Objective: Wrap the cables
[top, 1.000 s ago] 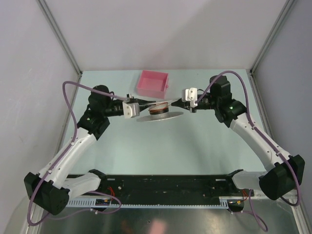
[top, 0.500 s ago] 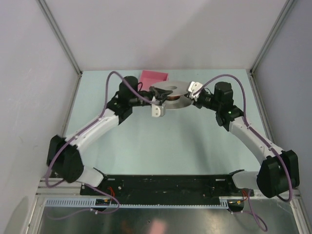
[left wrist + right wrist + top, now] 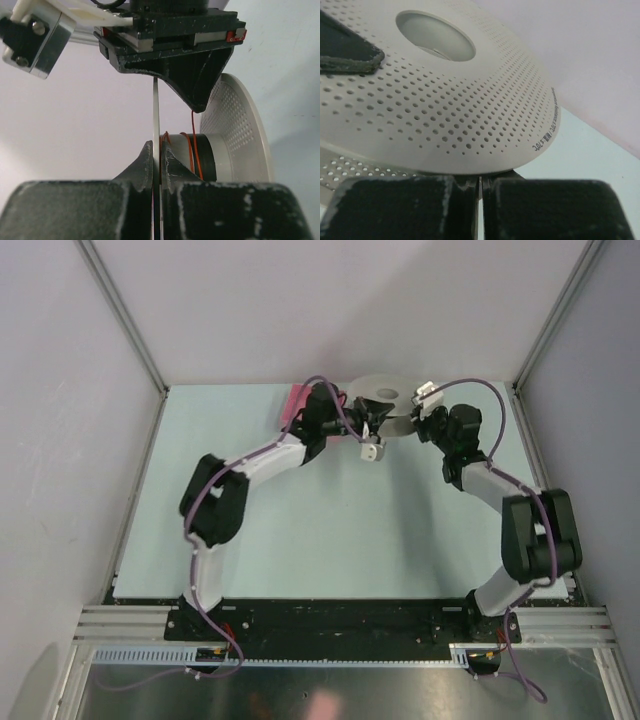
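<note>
Pink plastic box [image 3: 296, 400] sits at the far edge of the pale green table [image 3: 340, 530], half hidden behind the left arm. Just right of it, we see the left fingers [image 3: 136, 169] clenched on one thin flange of the perforated pale-grey plastic spool [image 3: 368, 388], which is held up off the table near the back wall. Between the flanges, the hair-thin reddish-orange wire [image 3: 193, 147] lies in only a few loose turns around the dark hub, with one strand rising away from it; much of the hub shows bare. Further right, the right fingers [image 3: 395, 205] pinch the wire beside the rim of the same spool. We judge the wrapping begun but far from finished: the remaining slack, which we cannot trace, has to be wound on.
</note>
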Controlling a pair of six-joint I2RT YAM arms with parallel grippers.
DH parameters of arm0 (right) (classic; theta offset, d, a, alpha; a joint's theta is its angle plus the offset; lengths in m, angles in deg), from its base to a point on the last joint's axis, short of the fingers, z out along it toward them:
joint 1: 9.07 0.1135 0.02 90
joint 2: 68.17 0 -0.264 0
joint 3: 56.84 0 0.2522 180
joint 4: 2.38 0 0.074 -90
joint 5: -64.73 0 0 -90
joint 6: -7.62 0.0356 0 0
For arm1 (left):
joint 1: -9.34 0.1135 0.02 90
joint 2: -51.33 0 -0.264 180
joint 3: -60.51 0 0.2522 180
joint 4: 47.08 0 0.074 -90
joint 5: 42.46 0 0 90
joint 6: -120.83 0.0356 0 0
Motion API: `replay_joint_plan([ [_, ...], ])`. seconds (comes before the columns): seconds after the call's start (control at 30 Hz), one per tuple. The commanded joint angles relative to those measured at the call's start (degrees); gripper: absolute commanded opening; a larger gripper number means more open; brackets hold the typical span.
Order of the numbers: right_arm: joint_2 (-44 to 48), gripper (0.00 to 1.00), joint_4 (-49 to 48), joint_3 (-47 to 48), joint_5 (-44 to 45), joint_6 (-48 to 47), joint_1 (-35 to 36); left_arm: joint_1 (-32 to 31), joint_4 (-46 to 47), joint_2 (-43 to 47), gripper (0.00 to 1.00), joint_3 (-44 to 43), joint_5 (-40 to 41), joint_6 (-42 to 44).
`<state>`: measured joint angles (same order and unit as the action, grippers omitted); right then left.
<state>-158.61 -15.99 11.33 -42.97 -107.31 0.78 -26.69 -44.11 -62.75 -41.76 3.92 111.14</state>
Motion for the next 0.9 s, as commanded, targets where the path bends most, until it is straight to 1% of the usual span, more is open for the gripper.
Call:
replay_joint_plan([
  [0.0,-8.4,0.0,-17.2,1.7,10.3,5.7,-2.8,-1.6,11.5,-8.7,0.0,-9.4,-4.3,4.6],
  [0.13,-16.2,0.0,-21.7,5.4,11.6,13.6,-4.5,-1.5,13.5,-18.5,0.0,-18.9,-3.7,4.6],
  [0.23,-21.8,0.0,-20.9,9.9,11.9,21.0,-5.6,-1.3,14.7,-25.1,0.0,-26.1,-3.4,4.5],
  [0.33,-26.8,0.0,-21.1,14.4,10.0,28.9,-6.9,-1.0,15.3,-31.4,0.0,-32.8,-3.5,4.0],
  [0.5,-34.3,0.0,-21.3,21.0,7.4,38.2,-7.6,-0.6,15.9,-40.4,0.0,-42.4,-3.9,4.2],
  [0.67,-40.5,0.0,-24.2,25.6,5.9,47.0,-8.1,-0.3,16.7,-47.9,0.0,-48.9,-3.6,5.2],
  [0.87,-47.6,0.0,-24.4,32.7,3.4,56.5,-8.4,1.0,17.0,-52.7,0.0,-51.4,-3.5,7.1],
])
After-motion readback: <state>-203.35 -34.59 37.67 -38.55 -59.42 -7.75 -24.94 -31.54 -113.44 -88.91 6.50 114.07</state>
